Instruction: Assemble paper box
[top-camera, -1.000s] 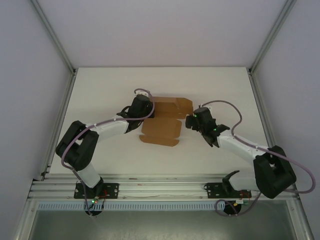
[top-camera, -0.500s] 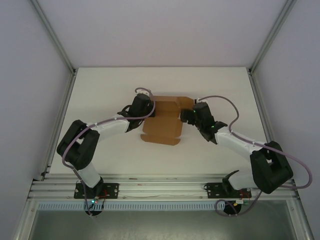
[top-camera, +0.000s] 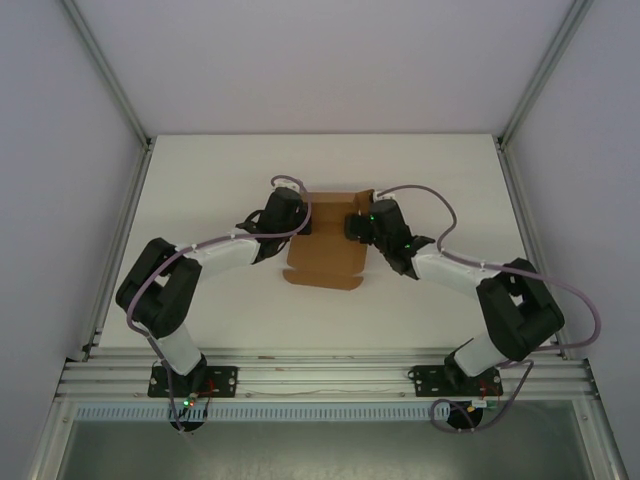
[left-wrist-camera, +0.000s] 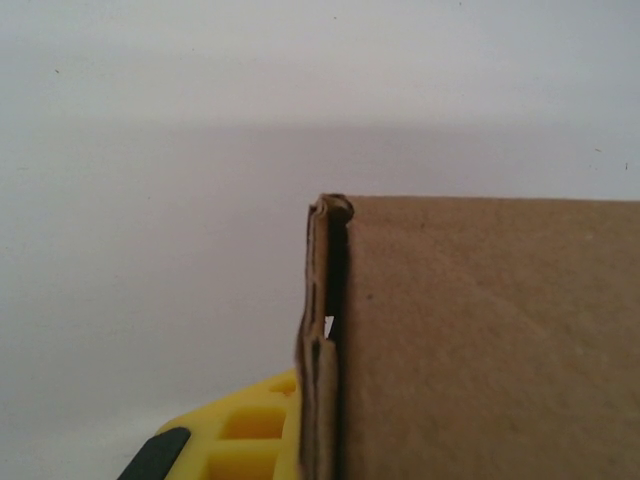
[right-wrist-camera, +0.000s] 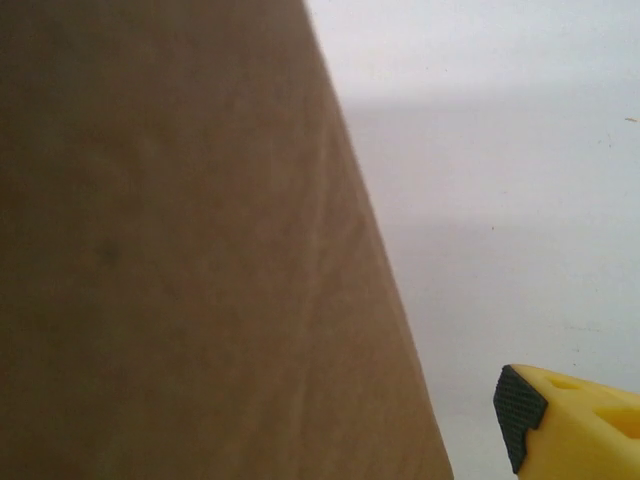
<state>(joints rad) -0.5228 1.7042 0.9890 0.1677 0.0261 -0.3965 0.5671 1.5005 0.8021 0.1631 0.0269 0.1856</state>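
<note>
**Both end effectors at the far half of the paper box**

We see the paper box (top-camera: 322, 262), plain brown cardboard, lying partly folded on the white bench (top-camera: 200, 180), its near panel flat and its flaps raised at the far end. The left end effector (top-camera: 301, 222) sits at the box's far left corner, pressed together on a doubled-over cardboard wall. In the left wrist view one yellow finger (left-wrist-camera: 245, 432) lies against the left face of that upright folded edge, and the other is hidden behind the cardboard. The right end effector (top-camera: 356, 226) is at the box's far right side, spread wide. In the right wrist view a brown panel of the box slants up close on the left. A yellow finger (right-wrist-camera: 575, 425) with a black pad (right-wrist-camera: 520, 412) stands apart from that panel, to its right, with bare bench between them
</note>
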